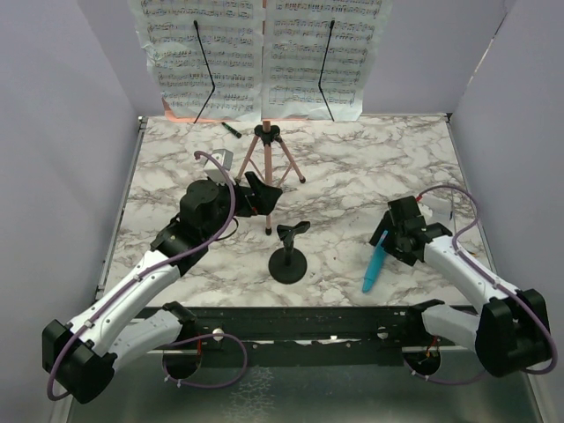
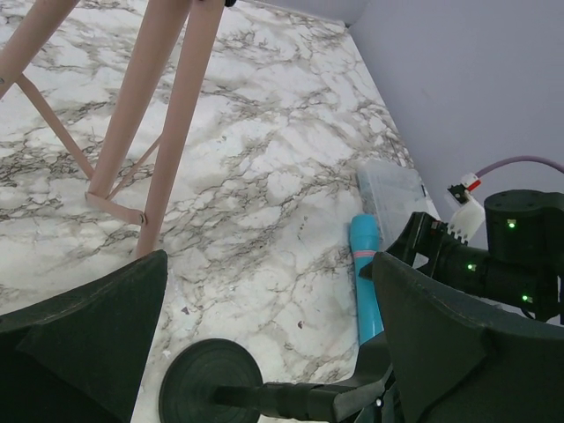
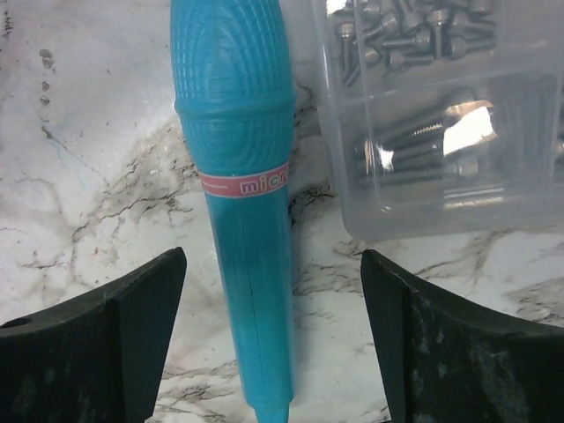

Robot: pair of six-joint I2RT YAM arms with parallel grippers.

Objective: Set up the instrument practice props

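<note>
- My left end effector (image 1: 262,192) has its two fingers wide apart and holds nothing. It hangs to the left of the mic stand (image 1: 288,263) and a little farther back than it.
- The mic stand is small and black. It stands upright on its round base, about in the middle of the marble tabletop (image 1: 370,167), with its clip at the top.
- My right end effector (image 3: 273,254) is to the right of the mic stand, low over the tabletop.
- Its fingers (image 3: 115,335) are apart, one on each side of the handle of the blue microphone (image 1: 374,264). In my wrist view there is a gap on both sides, so they do not clamp it.
- The blue microphone lies flat on the tabletop, to the right of the mic stand and well apart from it. It has a pink band around its body.
- A clear plastic box (image 3: 441,115) with metal screws (image 3: 397,35) inside is also to the right of the mic stand, just beside the head of the microphone.
- The pink music stand (image 1: 269,163) stands upright on its tripod legs behind the mic stand, toward the back wall.
- Two white sheet-music pages (image 1: 264,57) stand side by side on it, each with a thin black holder arm (image 1: 207,75) across it.
- A small black-green stick (image 1: 231,130) lies on the tabletop far behind the mic stand and to its left.
</note>
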